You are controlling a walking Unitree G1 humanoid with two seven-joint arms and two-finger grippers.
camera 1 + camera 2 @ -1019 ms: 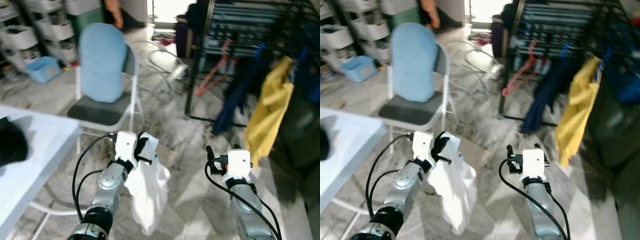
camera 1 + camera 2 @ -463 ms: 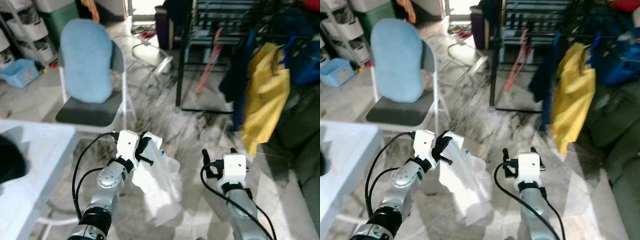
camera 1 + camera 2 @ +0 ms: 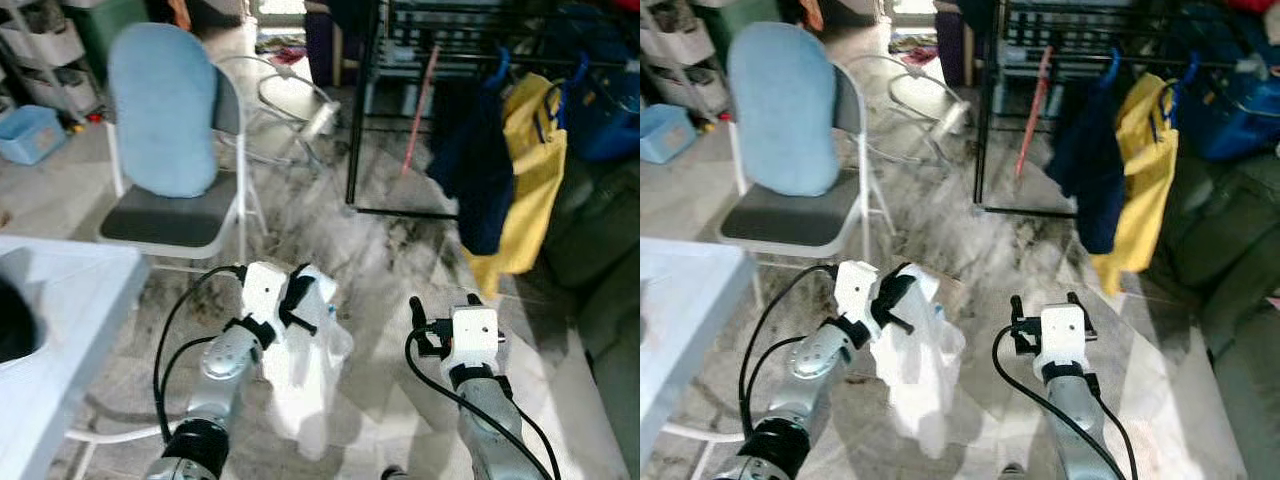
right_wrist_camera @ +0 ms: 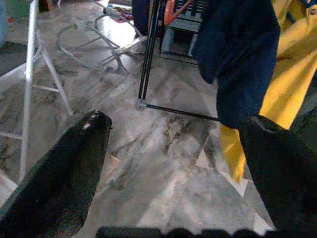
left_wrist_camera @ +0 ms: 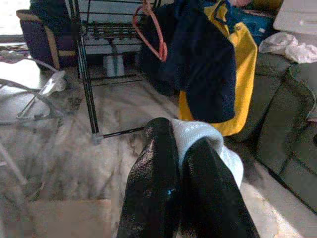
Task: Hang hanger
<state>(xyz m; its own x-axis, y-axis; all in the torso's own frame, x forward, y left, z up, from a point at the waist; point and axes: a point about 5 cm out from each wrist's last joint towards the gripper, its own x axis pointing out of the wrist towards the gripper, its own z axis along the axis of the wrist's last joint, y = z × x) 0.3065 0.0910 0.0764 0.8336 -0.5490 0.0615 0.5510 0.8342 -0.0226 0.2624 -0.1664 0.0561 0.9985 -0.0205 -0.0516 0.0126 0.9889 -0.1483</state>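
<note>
I'm carrying a white garment point(image 3: 305, 375) in my left gripper point(image 3: 296, 296); its two fingers point(image 5: 153, 183) are pressed together on a bunched fold at the top, and the cloth is hanging down below the wrist. I cannot make out the hanger itself inside the cloth, so I'm assuming it is wrapped in that bunch. My right gripper point(image 3: 441, 320) is riding beside it with its fingers spread wide and nothing between them.

What matters for the coming move: the rack point(image 3: 365, 110) is standing ahead at about 1 o'clock, across the marble floor point(image 3: 340, 250), well apart from both grippers. Its rail is running across the top of the head views, with a navy garment point(image 3: 478, 170) and a yellow garment point(image 3: 530, 190) already hanging from it and a red hanger point(image 5: 151, 32) dangling further left. The load is on my left arm, yet the rack lies to my right, so the empty right arm is the nearer one. I'm judging that I need to close in and turn rightward. A chair point(image 3: 175, 130) is sitting at 11 o'clock and a table point(image 3: 60, 320) at 9.
</note>
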